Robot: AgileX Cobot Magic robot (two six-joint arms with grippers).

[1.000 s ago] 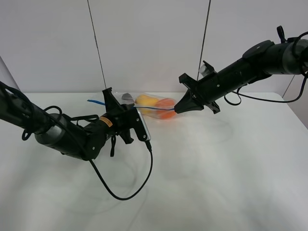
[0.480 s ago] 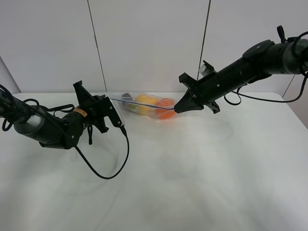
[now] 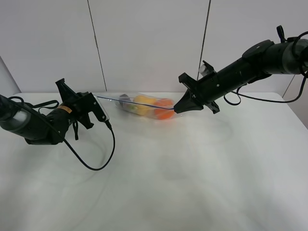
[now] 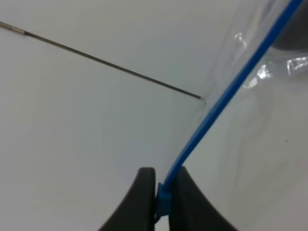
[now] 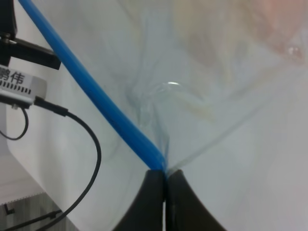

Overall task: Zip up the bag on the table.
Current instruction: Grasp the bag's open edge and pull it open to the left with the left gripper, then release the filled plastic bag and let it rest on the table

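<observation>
Clamped the right pincer (image 5: pixel 165 175) on one end of the blue zipper strip (image 5: pixel 96 96), seemingly as an anchor. Pinched the left pincer (image 4: pixel 161 180) on the same strip, probably at its slider, so as to pull it taut for closing. Held the bag (image 3: pixel 147 107) slung between both, low over the far part of the bench (image 3: pixel 192 183), fruit (image 3: pixel 144 102) inside. Read "鹏伟" on a white tag (image 5: pixel 19 82); made out no other writing.
</observation>
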